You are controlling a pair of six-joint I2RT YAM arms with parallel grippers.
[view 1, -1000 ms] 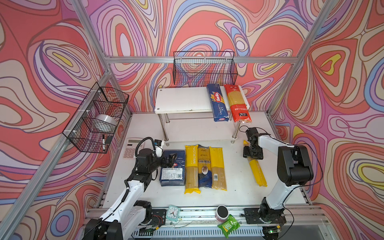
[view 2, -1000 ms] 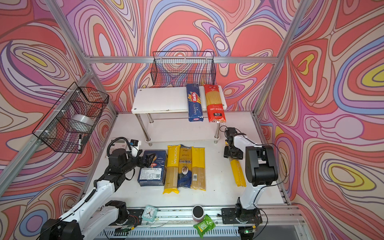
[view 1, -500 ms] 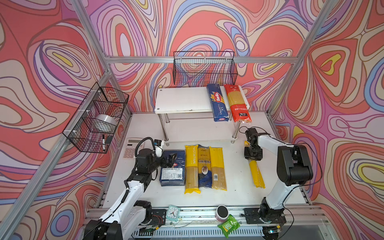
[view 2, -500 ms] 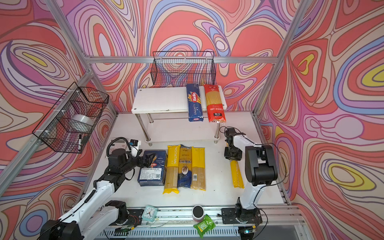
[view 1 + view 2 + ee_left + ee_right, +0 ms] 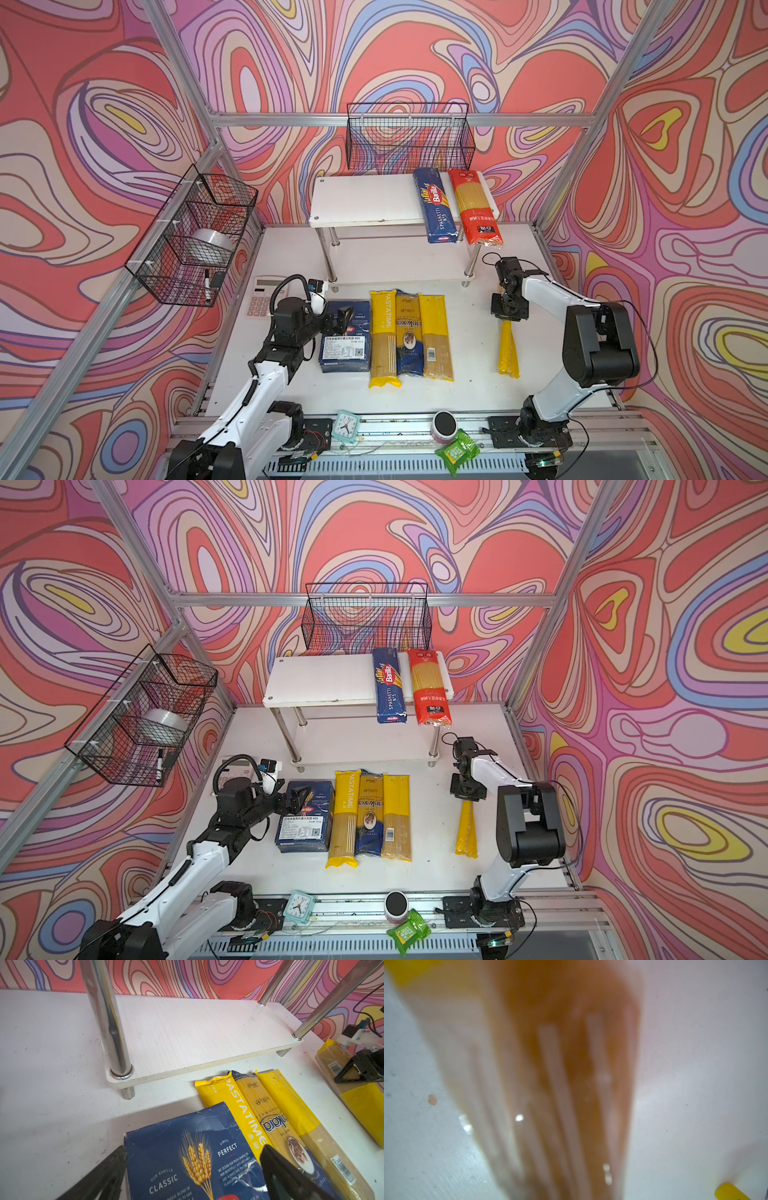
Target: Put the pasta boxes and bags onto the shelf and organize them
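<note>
— How will the yellow-and-clear spaghetti pack (image 5: pixel 508 349) handle?

— Light, stiff lengthwise, slick film. Pinched at one end it will likely droop and swing; nearer the middle looks steadier. It is on the table (image 5: pixel 469 386), well right of the three-bag row (image 5: pixel 409 332).

— And the arms?

— The right gripper (image 5: pixel 509 311) points straight down, clamped across the pack's far half. The left gripper (image 5: pixel 337 320) is spread wide over the navy Barilla carton (image 5: pixel 347 345), gripping nothing.

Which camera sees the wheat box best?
The left wrist view: the navy Barilla box is close, its wheat and words clear. Both top views show it small, partly behind the left gripper. The right wrist view misses it.
</note>
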